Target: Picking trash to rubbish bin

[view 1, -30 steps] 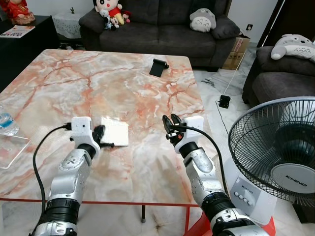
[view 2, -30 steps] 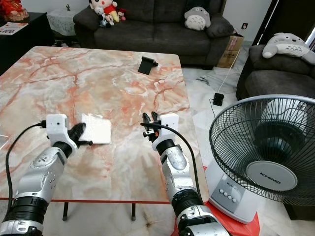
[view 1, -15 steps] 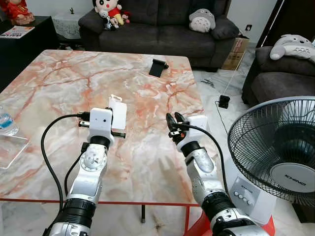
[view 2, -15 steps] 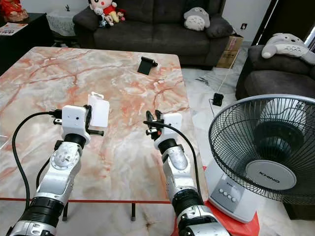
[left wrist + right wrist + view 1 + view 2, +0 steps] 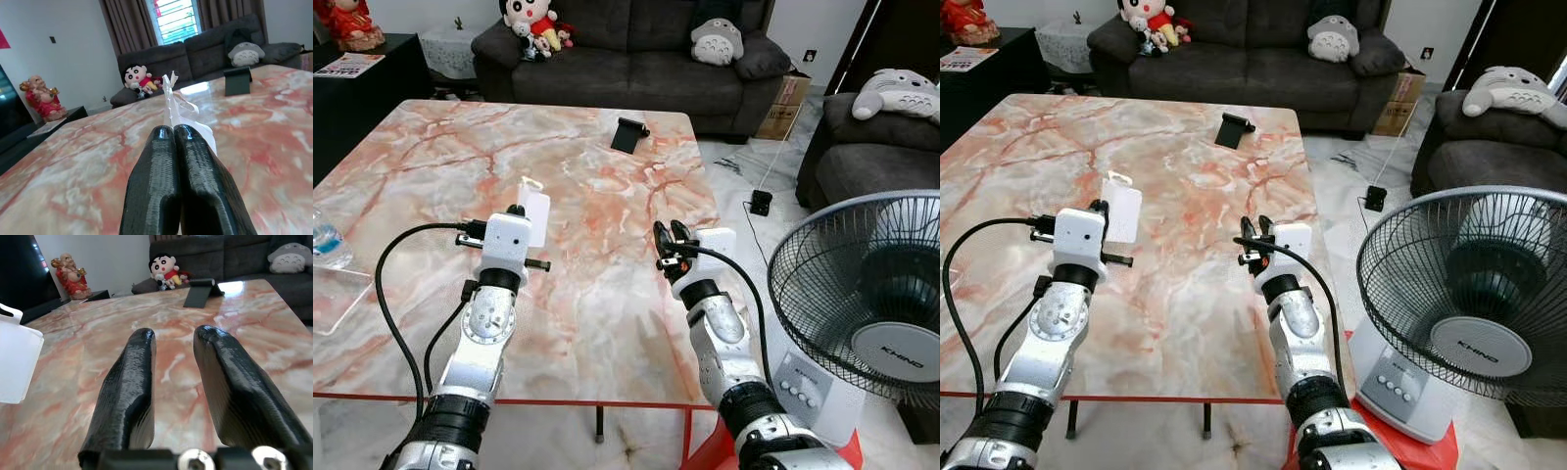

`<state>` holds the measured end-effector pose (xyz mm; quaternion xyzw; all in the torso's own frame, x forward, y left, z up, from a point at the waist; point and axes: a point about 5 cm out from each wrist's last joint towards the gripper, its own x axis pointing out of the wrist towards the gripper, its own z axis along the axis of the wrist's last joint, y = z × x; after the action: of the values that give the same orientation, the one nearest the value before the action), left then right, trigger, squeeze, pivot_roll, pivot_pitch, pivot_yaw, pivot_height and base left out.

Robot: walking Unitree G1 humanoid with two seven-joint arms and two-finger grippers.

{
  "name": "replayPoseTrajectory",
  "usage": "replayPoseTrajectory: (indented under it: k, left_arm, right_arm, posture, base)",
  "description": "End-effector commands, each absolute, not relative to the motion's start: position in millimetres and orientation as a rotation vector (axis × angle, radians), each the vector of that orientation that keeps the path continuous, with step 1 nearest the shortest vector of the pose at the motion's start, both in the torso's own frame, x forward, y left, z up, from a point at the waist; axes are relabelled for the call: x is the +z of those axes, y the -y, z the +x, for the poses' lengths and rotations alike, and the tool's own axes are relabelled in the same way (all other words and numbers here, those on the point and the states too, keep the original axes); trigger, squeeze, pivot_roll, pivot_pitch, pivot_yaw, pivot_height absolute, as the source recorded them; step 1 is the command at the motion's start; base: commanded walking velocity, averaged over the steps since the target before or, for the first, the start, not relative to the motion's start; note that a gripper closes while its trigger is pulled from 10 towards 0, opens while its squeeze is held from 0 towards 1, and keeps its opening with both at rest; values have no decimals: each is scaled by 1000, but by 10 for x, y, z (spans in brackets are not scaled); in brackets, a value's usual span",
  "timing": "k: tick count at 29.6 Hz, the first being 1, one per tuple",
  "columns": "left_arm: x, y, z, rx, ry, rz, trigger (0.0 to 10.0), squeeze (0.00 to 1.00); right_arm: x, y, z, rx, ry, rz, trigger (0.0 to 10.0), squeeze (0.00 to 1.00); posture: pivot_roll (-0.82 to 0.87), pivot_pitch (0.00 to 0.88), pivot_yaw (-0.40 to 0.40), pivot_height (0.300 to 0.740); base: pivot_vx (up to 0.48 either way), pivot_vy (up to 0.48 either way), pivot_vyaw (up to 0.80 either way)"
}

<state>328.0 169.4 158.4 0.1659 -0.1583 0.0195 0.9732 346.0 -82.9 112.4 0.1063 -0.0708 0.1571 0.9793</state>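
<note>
A thin white packet (image 5: 535, 211) hangs upright above the marble table (image 5: 607, 186), pinched by its side edge. My left gripper (image 5: 517, 212) is shut on it; in the left wrist view the two black fingers (image 5: 156, 166) press together with the packet (image 5: 172, 100) standing upright at their tips. My right gripper (image 5: 667, 235) hovers over the table's right side, a forearm's length from the packet. It is open and holds nothing; in the right wrist view its fingers (image 5: 134, 377) stand apart, and the white packet (image 5: 17, 360) shows off to one side.
A black phone stand (image 5: 627, 134) sits near the table's far edge. A water bottle (image 5: 323, 243) and a clear tray (image 5: 335, 294) lie at the left edge. A standing fan (image 5: 867, 313) is close on the right, with sofas (image 5: 636, 59) behind.
The left gripper has lifted the white packet off the table, turned it upright, then shifted it slightly left. The right gripper has edged a little to the right.
</note>
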Motion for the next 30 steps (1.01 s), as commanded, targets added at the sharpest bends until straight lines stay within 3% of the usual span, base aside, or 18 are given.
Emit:
replayPoseTrajectory:
  k: [1, 30]
  left_arm:
    - [1582, -1698, 3292, 42, 323, 336, 10000, 0]
    - [1569, -1702, 3309, 38, 329, 333, 10000, 0]
  right_arm:
    - [1114, 836, 3463, 306, 139, 219, 10000, 0]
    - [1085, 948, 3467, 272, 136, 210, 10000, 0]
  posture:
    - [-18, 0, -36, 740]
    - [-24, 0, -37, 740]
  base:
    - [-322, 0, 0]
    - [-316, 0, 0]
